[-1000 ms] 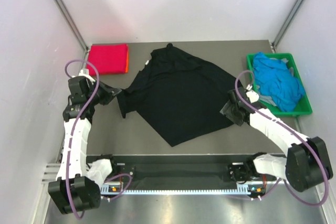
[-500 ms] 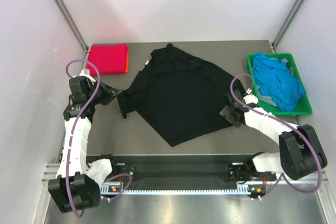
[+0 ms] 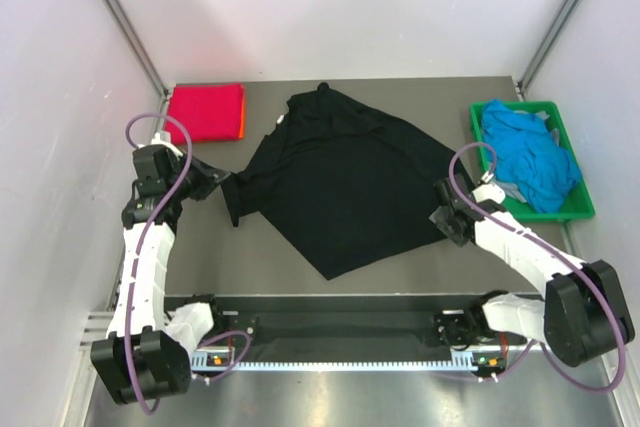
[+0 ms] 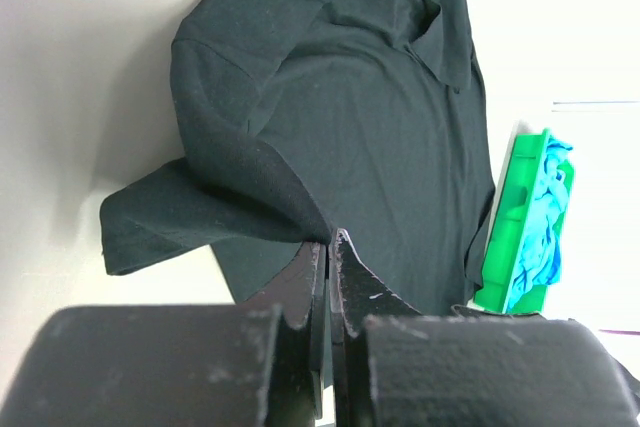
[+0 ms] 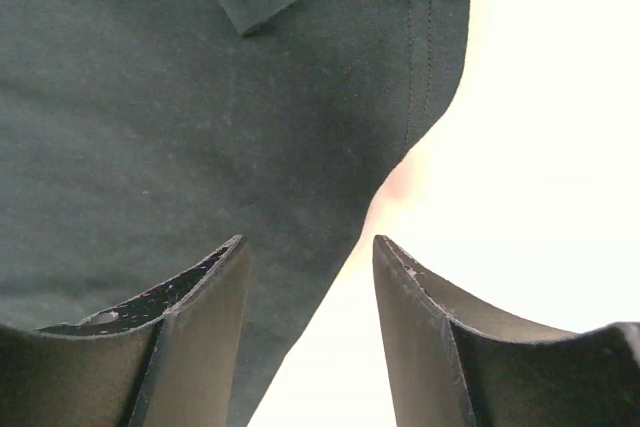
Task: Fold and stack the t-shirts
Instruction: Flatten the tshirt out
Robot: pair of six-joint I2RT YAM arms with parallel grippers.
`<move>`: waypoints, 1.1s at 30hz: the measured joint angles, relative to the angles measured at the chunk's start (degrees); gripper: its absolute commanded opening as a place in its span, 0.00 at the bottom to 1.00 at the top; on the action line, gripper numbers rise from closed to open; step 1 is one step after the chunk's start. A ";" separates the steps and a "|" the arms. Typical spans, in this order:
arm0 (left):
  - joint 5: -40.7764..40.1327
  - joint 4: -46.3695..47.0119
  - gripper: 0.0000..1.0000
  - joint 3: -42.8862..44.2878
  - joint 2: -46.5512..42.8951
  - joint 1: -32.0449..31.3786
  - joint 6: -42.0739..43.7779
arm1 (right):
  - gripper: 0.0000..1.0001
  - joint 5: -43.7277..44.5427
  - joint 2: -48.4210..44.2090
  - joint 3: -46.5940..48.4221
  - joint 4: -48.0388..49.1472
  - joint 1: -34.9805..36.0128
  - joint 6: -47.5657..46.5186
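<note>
A large black t-shirt [image 3: 340, 182] lies spread across the middle of the table. My left gripper [image 3: 222, 179] is shut on a fold of its left sleeve; in the left wrist view the jaws [image 4: 330, 237] pinch the raised cloth [image 4: 250, 177]. My right gripper [image 3: 447, 223] is open at the shirt's right edge. In the right wrist view its gap [image 5: 310, 242] straddles the hem [image 5: 200, 97], one finger over cloth, the other over bare table. A folded magenta-red t-shirt [image 3: 205, 110] lies at the back left, an orange edge [image 3: 242, 123] showing beneath it.
A green crate [image 3: 581, 209] at the right holds crumpled bright blue t-shirts [image 3: 528, 159]; it also shows in the left wrist view [image 4: 508, 237]. White walls enclose the table on three sides. The arms' base rail [image 3: 340, 327] runs along the near edge.
My right gripper has shifted slightly toward the near right along the shirt's edge and its jaws have narrowed a little. The left arm and its hold on the sleeve are unchanged.
</note>
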 measured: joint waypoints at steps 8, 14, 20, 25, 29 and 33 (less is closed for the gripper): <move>-0.11 0.02 0.00 -0.44 -0.09 -0.44 -0.02 | 0.51 -0.55 -0.17 -0.79 0.28 0.00 1.27; -0.07 0.00 0.00 -0.63 -0.15 -0.74 -0.04 | 0.37 -0.76 2.36 -2.64 2.29 0.00 1.88; -0.11 0.35 0.00 -0.83 -0.20 -1.03 -0.28 | 0.00 0.76 6.03 -1.27 5.42 0.00 0.63; -5.79 -1.25 0.00 -0.26 -0.20 -3.87 0.72 | 0.00 2.97 5.01 2.34 0.70 0.15 -1.46; -8.66 -1.86 0.00 0.39 -0.92 -7.37 1.03 | 0.00 4.44 1.22 9.25 -1.64 0.15 -5.18; -8.52 -1.20 0.00 -0.31 -1.11 -8.28 0.17 | 0.00 4.35 1.05 17.99 -1.11 0.15 -8.22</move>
